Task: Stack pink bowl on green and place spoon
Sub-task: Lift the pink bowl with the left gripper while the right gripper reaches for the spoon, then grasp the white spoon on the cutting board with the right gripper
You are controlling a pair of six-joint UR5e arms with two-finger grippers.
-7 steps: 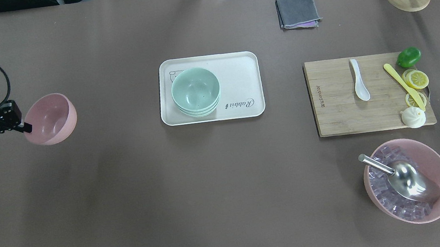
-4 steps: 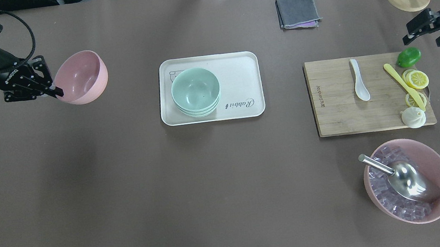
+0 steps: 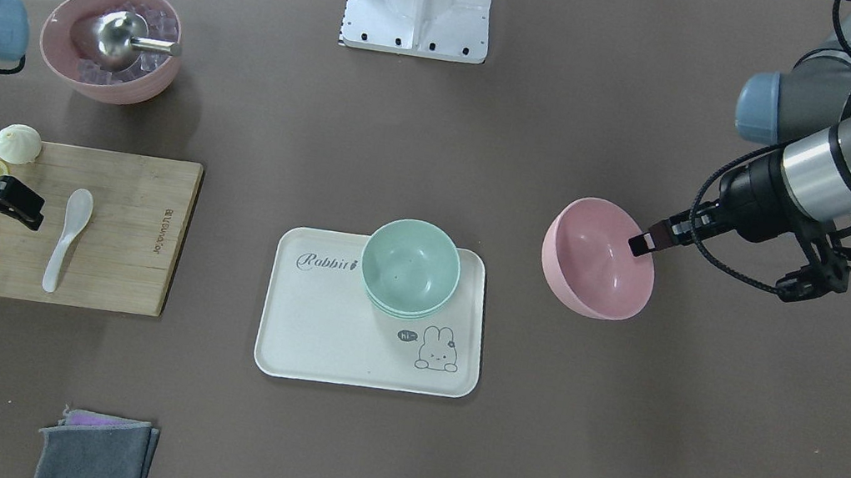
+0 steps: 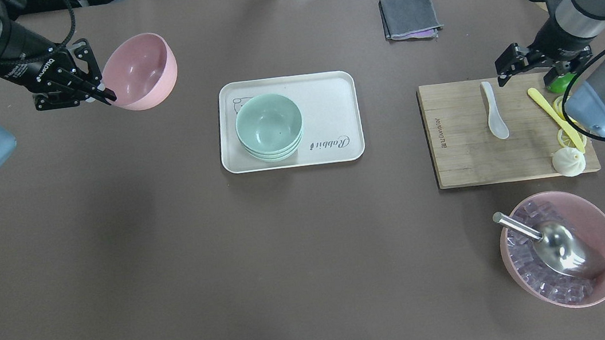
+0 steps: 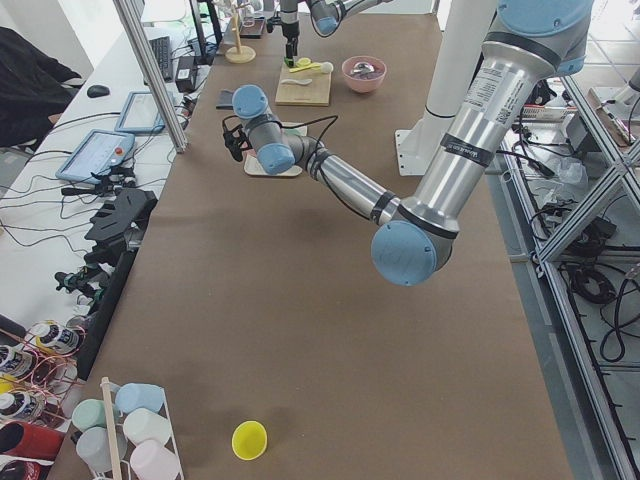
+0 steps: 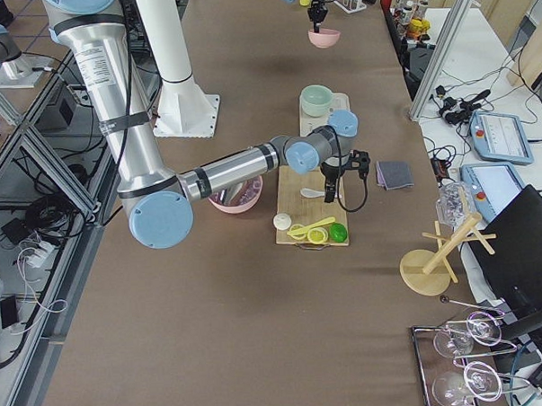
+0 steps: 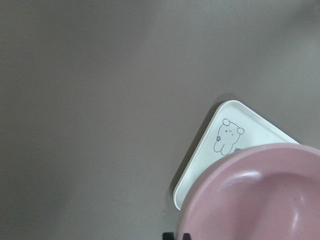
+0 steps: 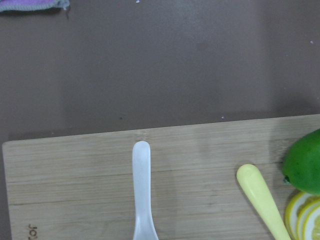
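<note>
Pinching pink bowl [image 4: 143,68] by rim, left gripper [image 4: 105,95] near tray [image 4: 327,92] of green bowls [image 4: 269,123]; right gripper [image 4: 531,68] spread.

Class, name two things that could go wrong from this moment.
1. The left gripper holds the tilted pink bowl only by its rim, off the table; it could slip before reaching the green bowls.
2. The white spoon lies flat on the cutting board; a grasp might skid it away.

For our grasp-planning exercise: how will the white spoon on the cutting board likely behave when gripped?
The white spoon looks glossy and rigid, so probably stiff but slippery. Its thin handle lies flat on the cutting board, leaving little to pinch; it may pivot.
</note>
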